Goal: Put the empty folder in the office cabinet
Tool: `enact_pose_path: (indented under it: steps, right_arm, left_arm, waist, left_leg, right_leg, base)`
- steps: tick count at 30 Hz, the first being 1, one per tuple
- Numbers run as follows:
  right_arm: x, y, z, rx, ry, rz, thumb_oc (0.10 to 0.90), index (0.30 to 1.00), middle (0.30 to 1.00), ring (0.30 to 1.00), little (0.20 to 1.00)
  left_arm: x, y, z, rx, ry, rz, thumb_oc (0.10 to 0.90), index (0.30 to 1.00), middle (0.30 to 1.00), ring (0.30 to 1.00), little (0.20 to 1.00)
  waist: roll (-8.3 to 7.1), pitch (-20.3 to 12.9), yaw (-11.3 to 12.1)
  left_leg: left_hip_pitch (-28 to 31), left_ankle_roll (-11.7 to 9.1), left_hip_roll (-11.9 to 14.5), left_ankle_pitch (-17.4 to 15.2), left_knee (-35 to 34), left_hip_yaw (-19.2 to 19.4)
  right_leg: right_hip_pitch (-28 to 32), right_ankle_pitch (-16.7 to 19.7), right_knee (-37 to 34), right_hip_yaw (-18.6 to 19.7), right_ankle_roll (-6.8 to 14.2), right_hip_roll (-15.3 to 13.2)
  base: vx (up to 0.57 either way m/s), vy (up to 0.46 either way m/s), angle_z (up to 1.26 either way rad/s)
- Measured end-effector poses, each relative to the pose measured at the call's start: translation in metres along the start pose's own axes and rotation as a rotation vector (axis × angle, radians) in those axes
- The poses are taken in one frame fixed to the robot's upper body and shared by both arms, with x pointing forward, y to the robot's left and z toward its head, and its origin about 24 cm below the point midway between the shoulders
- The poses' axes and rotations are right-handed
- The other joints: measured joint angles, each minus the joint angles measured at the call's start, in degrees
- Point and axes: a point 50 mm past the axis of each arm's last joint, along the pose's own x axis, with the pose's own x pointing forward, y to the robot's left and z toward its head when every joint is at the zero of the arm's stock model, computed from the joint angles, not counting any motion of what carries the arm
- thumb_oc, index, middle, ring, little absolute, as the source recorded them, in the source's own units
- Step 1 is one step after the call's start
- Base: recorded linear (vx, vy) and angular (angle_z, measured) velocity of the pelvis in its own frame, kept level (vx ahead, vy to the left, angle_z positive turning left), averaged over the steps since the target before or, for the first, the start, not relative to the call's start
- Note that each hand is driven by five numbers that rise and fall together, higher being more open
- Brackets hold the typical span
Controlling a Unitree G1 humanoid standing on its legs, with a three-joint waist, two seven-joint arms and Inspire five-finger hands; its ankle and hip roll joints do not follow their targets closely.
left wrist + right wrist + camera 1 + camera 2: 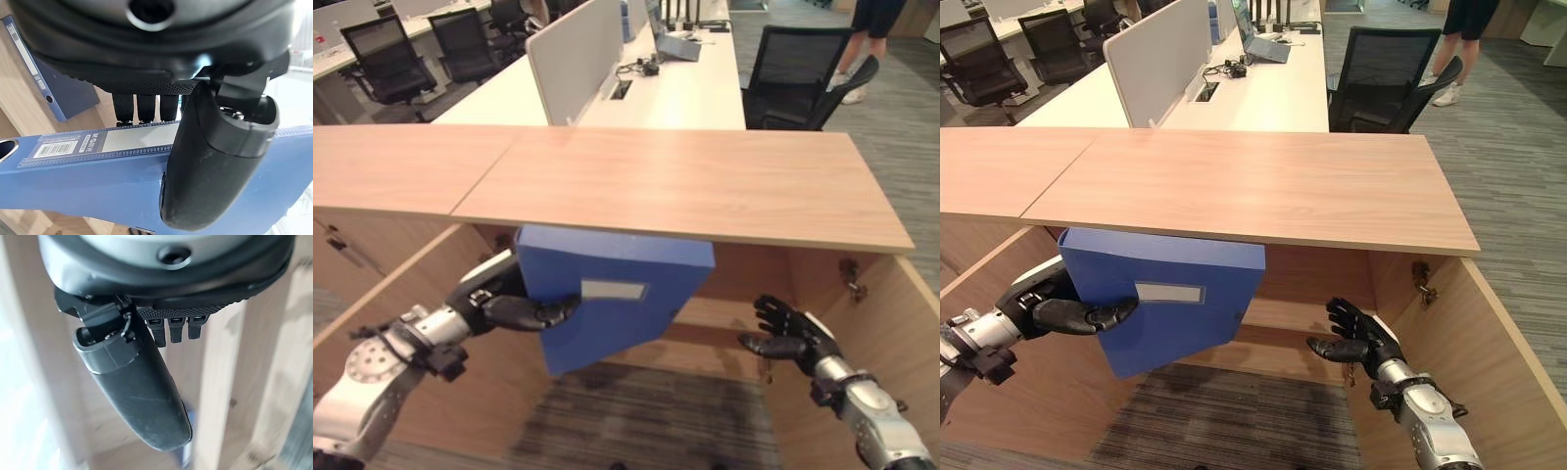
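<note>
One blue folder [626, 294] held by left hand [514, 308], thumb and fingers clamped across spine, tilted, partly inside open cabinet [705, 186] under wooden top. Right hand [788, 328] spread open, empty, near cabinet's right wall. Judged stiff, light, smooth-skinned; spine best hold. Second folder [49, 83] visible in left wrist view.

The cabinet [705, 191] top hides the blue folder's [626, 284] upper edge and the shelf interior behind.

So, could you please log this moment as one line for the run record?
left hand: grips blue folder | folder: tilted, under cabinet top, inside open cabinet | right hand: open, empty
</note>
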Motion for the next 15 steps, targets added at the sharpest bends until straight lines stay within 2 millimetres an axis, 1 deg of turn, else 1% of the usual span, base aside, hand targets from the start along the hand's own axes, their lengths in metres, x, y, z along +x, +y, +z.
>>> enact_pose_path:
  steps: [4,6,8,11,15]
  right_arm:
    - [0.005,0.016,0.011,0.054,-0.057,0.113,0.800,0.900,0.900,0.900,0.900]
    - [0.007,0.023,0.014,0.075,-0.075,0.154,0.800,0.900,0.900,0.900,0.900]
    - [0.008,0.027,0.013,0.093,-0.074,0.174,0.800,0.900,0.900,0.900,0.900]
    - [0.011,0.037,0.007,0.133,-0.052,0.215,0.800,0.900,0.900,0.900,0.900]
    - [0.016,0.053,0.004,0.133,-0.027,0.294,0.800,0.900,0.900,0.900,0.900]
  left_arm:
    - [0.002,-0.001,0.001,-0.004,-0.014,-0.007,0.400,0.300,0.300,0.300,0.300]
    - [0.002,-0.001,0.001,-0.004,-0.015,-0.019,0.400,0.300,0.300,0.300,0.300]
    - [0.002,-0.002,0.001,-0.002,-0.015,-0.022,0.400,0.300,0.300,0.300,0.300]
    - [0.002,-0.002,0.002,-0.002,-0.017,-0.027,0.400,0.300,0.300,0.300,0.300]
    - [0.005,-0.003,0.006,0.012,-0.032,-0.051,0.400,0.300,0.300,0.300,0.300]
  waist:
    - [0.00,0.00,0.02]
    - [-0.01,0.00,0.08]
    - [-0.02,-0.01,0.14]
    - [-0.03,-0.01,0.13]
    - [-0.04,-0.01,0.08]
  left_leg:
    - [0.02,-0.01,0.04,-0.01,0.00,0.03]
    - [0.02,-0.01,0.03,-0.01,0.00,0.03]
    - [0.02,-0.01,0.02,-0.01,0.00,0.03]
    - [0.00,-0.01,0.04,-0.01,0.00,0.03]
    - [0.01,-0.01,0.07,-0.02,0.00,0.12]
  right_leg:
    - [0.00,0.00,-0.15,0.04,0.00,0.03]
    - [0.00,0.00,-0.14,0.04,0.00,0.03]
    - [0.00,0.00,-0.14,0.04,0.00,0.02]
    - [-0.01,0.00,-0.14,0.04,0.00,0.05]
    - [-0.05,0.00,-0.14,0.13,-0.01,0.07]
  base:
    - [0.00,0.000,0.00]
    - [0.00,0.000,0.00]
    - [0.00,0.000,0.00]
    - [0.00,0.000,0.00]
    - [0.00,0.000,0.00]
